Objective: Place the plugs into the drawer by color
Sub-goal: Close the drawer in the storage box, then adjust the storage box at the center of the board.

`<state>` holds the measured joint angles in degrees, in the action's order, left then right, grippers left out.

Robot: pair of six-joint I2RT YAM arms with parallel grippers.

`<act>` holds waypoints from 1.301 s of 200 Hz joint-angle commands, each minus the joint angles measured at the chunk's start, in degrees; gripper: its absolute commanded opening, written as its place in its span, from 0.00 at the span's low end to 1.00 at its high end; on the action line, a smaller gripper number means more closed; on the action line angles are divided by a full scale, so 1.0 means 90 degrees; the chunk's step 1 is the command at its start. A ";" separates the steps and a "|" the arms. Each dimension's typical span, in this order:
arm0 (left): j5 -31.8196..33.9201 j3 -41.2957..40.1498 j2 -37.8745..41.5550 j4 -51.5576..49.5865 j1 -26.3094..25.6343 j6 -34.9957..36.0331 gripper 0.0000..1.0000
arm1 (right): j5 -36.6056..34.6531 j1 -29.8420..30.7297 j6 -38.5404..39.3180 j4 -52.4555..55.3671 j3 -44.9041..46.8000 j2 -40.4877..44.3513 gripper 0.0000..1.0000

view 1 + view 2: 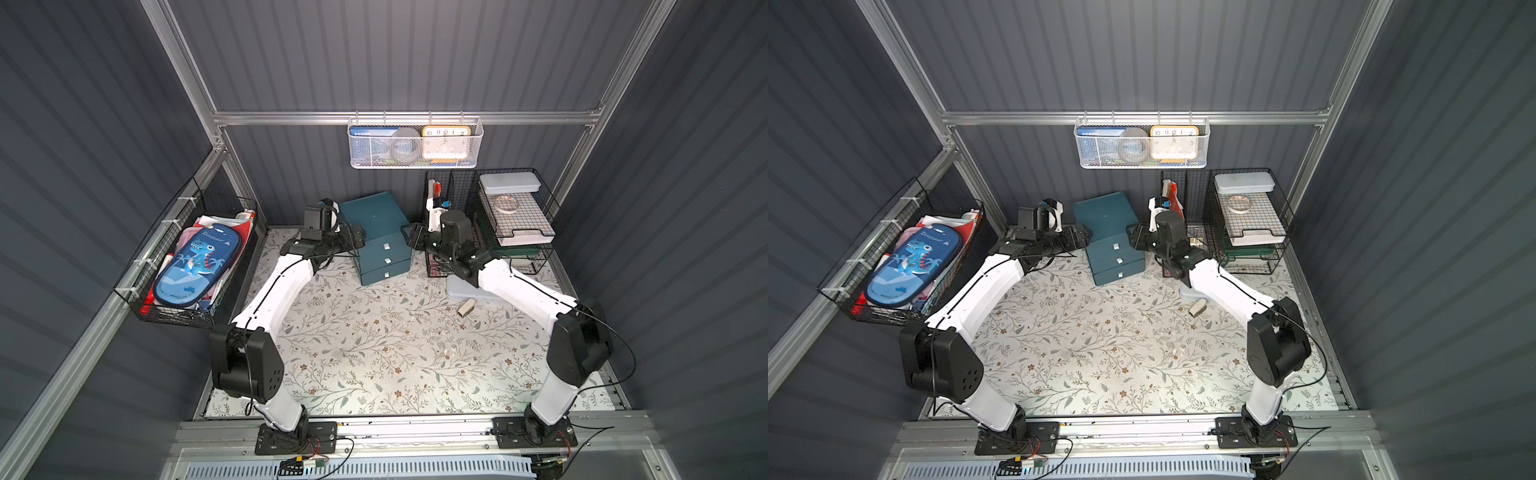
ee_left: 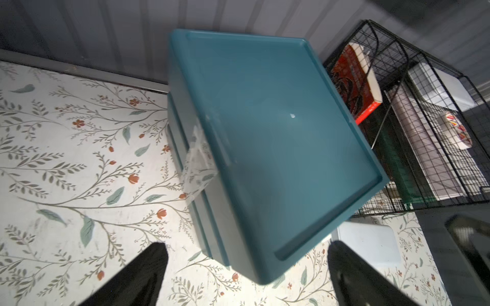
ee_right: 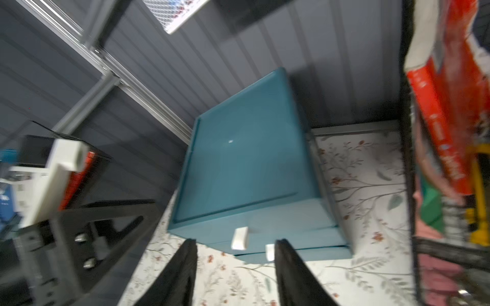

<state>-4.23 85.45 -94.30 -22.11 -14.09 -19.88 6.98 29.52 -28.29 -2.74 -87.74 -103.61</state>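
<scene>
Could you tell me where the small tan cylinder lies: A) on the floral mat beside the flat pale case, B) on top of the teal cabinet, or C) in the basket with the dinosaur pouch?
A: the tan cylinder rests on the floral mat, right by the flat pale case.

Dark teal plastic desktop cabinet (image 1: 376, 216) of three stacked drawers, each fronted by a small white pull tab (image 1: 386, 246). Stands upright at the back of the floral tabletop (image 1: 374, 353), turned askew to the wall. Flat top, raised rim.
</scene>
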 commanded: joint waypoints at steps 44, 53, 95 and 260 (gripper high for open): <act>-0.0282 0.0493 -0.0795 0.0131 0.0139 0.0139 0.99 | 0.1976 -0.0477 0.0413 0.1790 -0.2240 -0.1909 0.63; -0.0342 0.0635 -0.0967 0.0155 0.0139 0.0203 0.99 | 0.2083 -0.0477 0.0364 0.1670 -0.2185 -0.1892 0.62; -0.0868 0.1057 -0.1698 0.0191 0.0101 0.0059 0.99 | 0.2377 -0.0467 0.0189 0.1131 -0.1568 -0.1451 0.59; -0.1090 0.0938 -0.1571 0.0218 -0.0008 0.0269 0.99 | 0.2030 -0.0006 -0.0136 0.0508 0.0225 -0.0145 0.56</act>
<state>-11.99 94.72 -108.55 -17.23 -13.45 -19.29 24.21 28.08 -29.54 2.22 -86.78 -106.91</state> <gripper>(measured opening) 0.990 0.562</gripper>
